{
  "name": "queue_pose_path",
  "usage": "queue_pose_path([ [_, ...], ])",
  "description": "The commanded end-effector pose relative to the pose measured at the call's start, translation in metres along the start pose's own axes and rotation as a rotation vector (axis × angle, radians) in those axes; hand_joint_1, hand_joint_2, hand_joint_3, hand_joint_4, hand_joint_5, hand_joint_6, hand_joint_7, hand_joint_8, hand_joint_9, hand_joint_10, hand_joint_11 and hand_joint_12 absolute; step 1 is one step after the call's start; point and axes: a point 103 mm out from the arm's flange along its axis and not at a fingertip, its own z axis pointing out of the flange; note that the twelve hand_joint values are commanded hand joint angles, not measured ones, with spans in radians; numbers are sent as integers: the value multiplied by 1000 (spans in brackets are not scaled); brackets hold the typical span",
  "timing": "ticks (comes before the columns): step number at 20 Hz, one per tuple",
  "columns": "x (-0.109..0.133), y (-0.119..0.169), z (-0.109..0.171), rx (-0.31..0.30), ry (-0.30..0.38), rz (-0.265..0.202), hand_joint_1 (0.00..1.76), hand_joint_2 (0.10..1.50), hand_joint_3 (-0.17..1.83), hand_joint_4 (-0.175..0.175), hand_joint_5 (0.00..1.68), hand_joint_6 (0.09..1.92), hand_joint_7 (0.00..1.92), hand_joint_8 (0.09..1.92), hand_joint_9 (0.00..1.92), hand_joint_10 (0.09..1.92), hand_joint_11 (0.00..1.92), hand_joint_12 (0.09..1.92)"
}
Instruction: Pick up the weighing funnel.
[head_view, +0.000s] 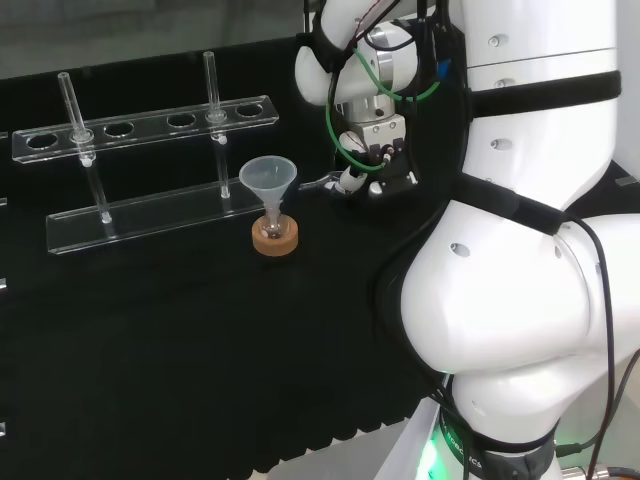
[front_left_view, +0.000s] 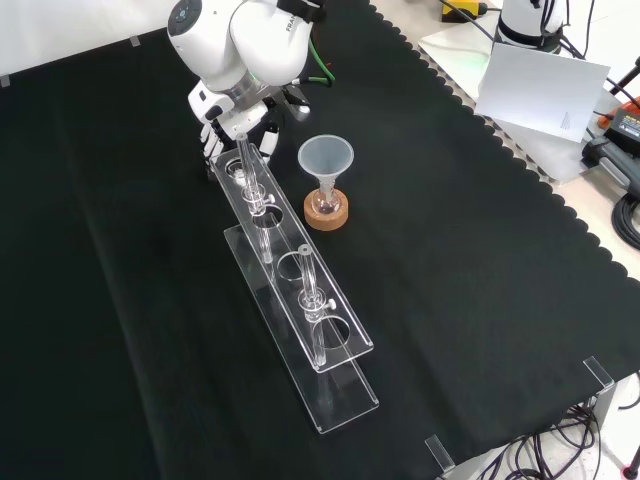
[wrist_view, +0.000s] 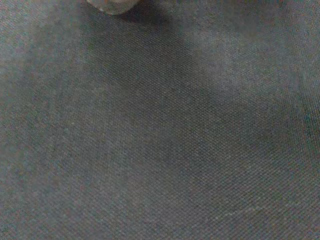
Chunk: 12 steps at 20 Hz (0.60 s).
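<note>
Faintly, what I take for the weighing funnel lies on the cloth just left of the hand in the head view (long axis running toward the big funnel), and whether the hand grips it I cannot tell.

Head cam is sitting behind and above the base, looking past the big white arm links at 3 o'clock. Front cam is looking down, arm entering at 11 o'clock. Both are sharing the clear cone-shaped funnel and clear acrylic tube rack. Wrist cam, on the black-and-white hand, is hugging the black woven cloth.
</note>
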Motion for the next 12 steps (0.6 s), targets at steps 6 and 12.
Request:
queue_pose_path([
  [6, -1, 4, -1, 11, 5, -15, 955, 987, -175, -10, 590, 513, 480, 678, 836, 451, 571, 1240],
  [12, 1, 4, 0, 18, 11, -39, 955, 990, -175, -1, 613, 588, 474, 675, 841, 452, 572, 1241],
])
